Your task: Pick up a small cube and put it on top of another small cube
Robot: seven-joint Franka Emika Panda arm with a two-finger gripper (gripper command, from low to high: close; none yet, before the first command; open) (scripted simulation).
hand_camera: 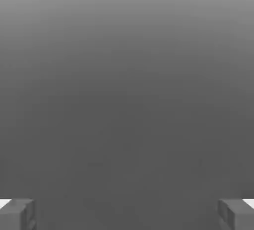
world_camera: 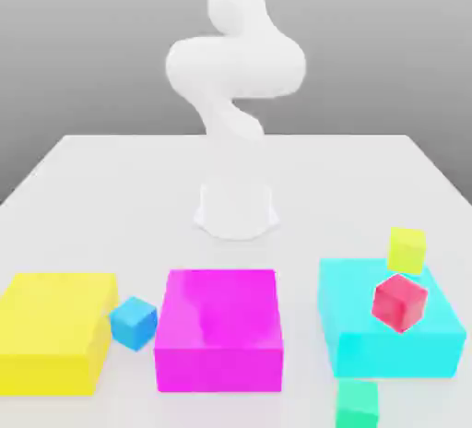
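White table, exterior view, items listed from that view's left to its right. No brand, label or writing can be read on any item.

1. Large yellow block, flat on the table at the near left edge.
2. Small blue cube, on the table in the gap between the yellow block and the next, just beside the yellow block's corner.
3. Large magenta block, centre front, directly before the white arm and its round base.
4. Large cyan block, at the right.
5. Small green cube, on the table just in front of the cyan block.
6. Small red cube, tilted, on top of the cyan block.
7. Small yellow cube, tilted, at the cyan block's far edge, just behind the red cube.

Gripper, hand view: two grey fingertips stand wide apart at opposite edges, jaws fully spread, nothing held. Plain grey background lies between and beyond the jaws; none of the cubes sits between them.
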